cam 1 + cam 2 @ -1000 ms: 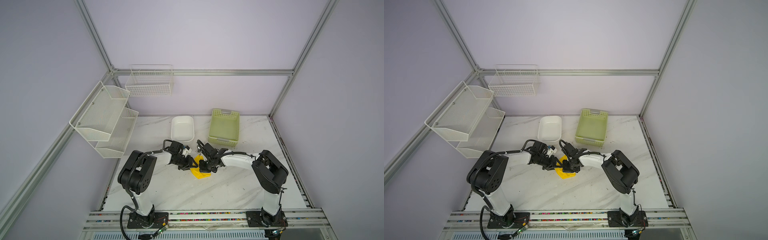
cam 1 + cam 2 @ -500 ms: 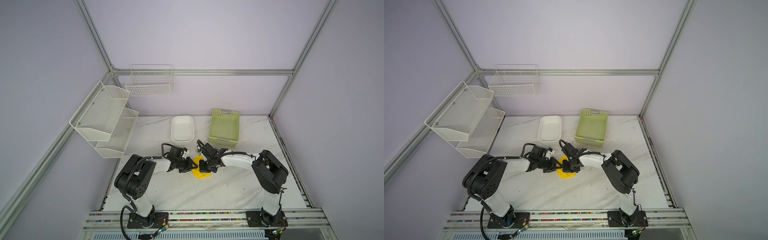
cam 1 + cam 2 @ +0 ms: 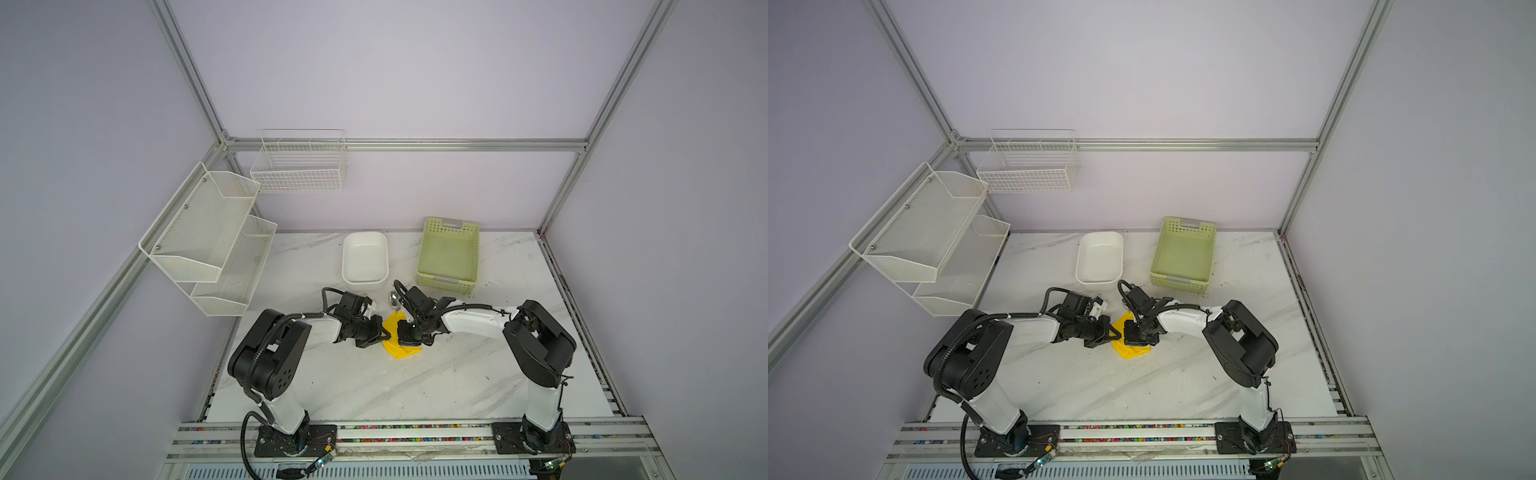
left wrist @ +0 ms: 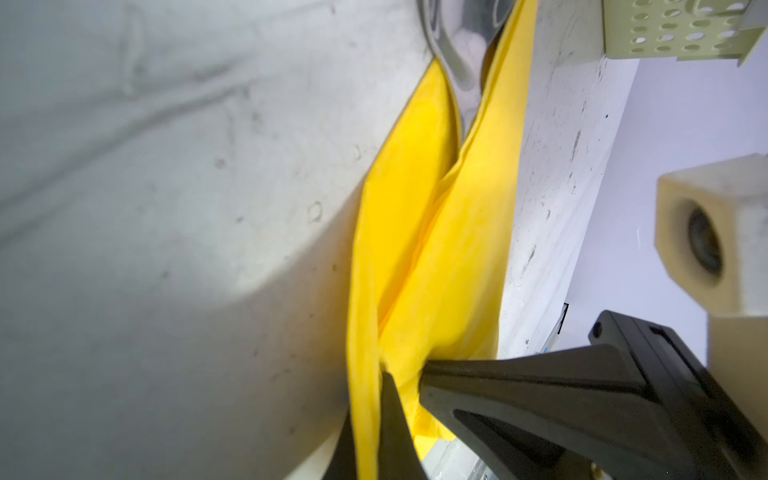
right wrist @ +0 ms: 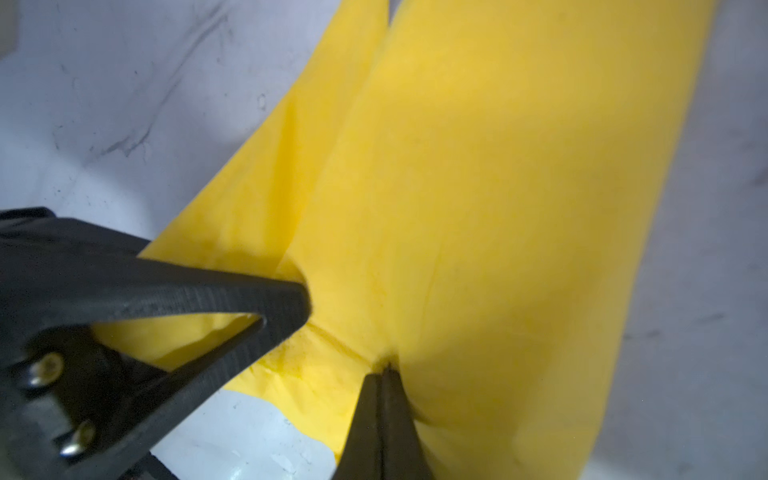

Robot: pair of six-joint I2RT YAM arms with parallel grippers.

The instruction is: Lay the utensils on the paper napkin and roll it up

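Note:
The yellow paper napkin (image 3: 400, 349) (image 3: 1130, 350) lies folded over itself mid-table between both grippers. Of the utensils only a shiny metal spoon end (image 3: 392, 299) (image 4: 459, 54) pokes out of the fold's far end; the handles are hidden inside. My left gripper (image 3: 377, 332) (image 4: 368, 415) is shut on a yellow flap of the paper napkin (image 4: 436, 249). Facing it, my right gripper (image 3: 409, 336) (image 5: 382, 374) is shut, its tips pinching a crease of the paper napkin (image 5: 498, 187). The left gripper's finger (image 5: 232, 299) presses the sheet beside it.
A white tub (image 3: 365, 259) and a pale green perforated basket (image 3: 449, 253) (image 4: 673, 29) stand just behind the grippers. White mesh shelves (image 3: 208, 237) hang on the left wall and a wire basket (image 3: 299, 166) on the back wall.
The left gripper has come down to the napkin's left side and closed on it. The right gripper has stayed shut on the napkin in place.

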